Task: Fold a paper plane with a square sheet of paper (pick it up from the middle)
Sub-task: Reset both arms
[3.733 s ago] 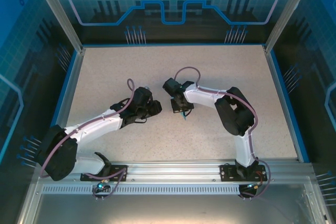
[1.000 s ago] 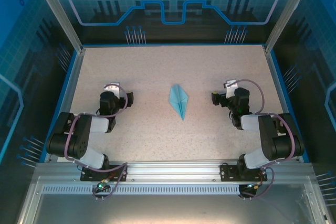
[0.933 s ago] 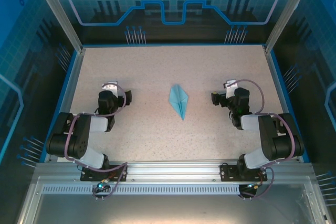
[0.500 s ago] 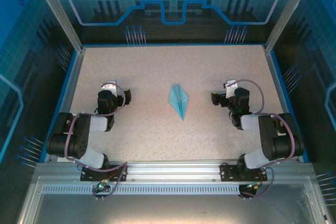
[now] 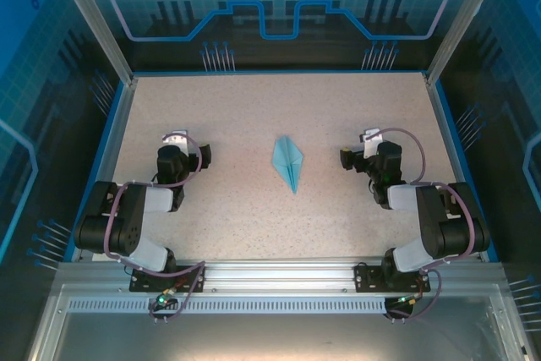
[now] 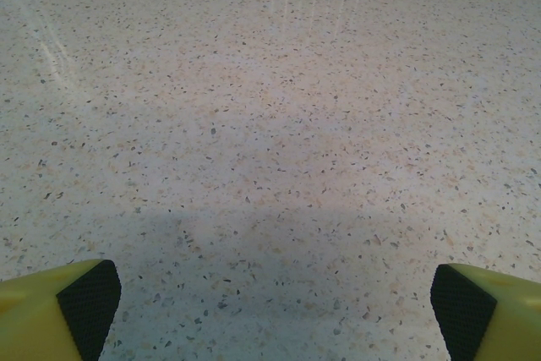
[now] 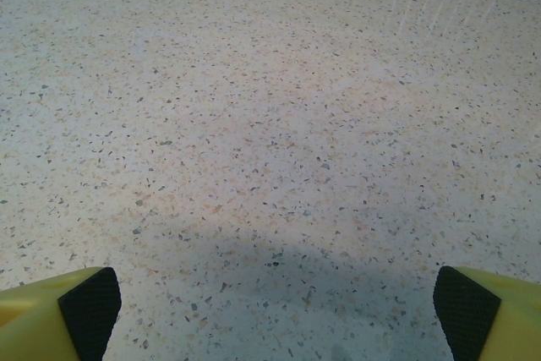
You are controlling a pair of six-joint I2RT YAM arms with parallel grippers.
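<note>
The square sheet of paper lies folded into a light-blue paper plane (image 5: 287,163), a slim dart flat on the middle of the table with its tip toward the near edge. My left gripper (image 5: 179,144) rests far to its left and my right gripper (image 5: 369,144) far to its right, both arms folded back. In the left wrist view the left gripper (image 6: 275,314) is open, its yellow fingers (image 6: 80,306) wide apart over bare table. The right gripper (image 7: 277,314) is likewise open, fingers (image 7: 473,314) at the frame corners, nothing between them.
The speckled beige tabletop (image 5: 254,107) is bounded by a blue rim (image 5: 279,73) and dark walls at the back and sides. A metal rail (image 5: 279,272) carrying the arm bases runs along the near edge.
Both arms, which were together over the table's middle, have drawn back to the sides, leaving the paper plane lying free. Over the last second nothing has visibly moved.
</note>
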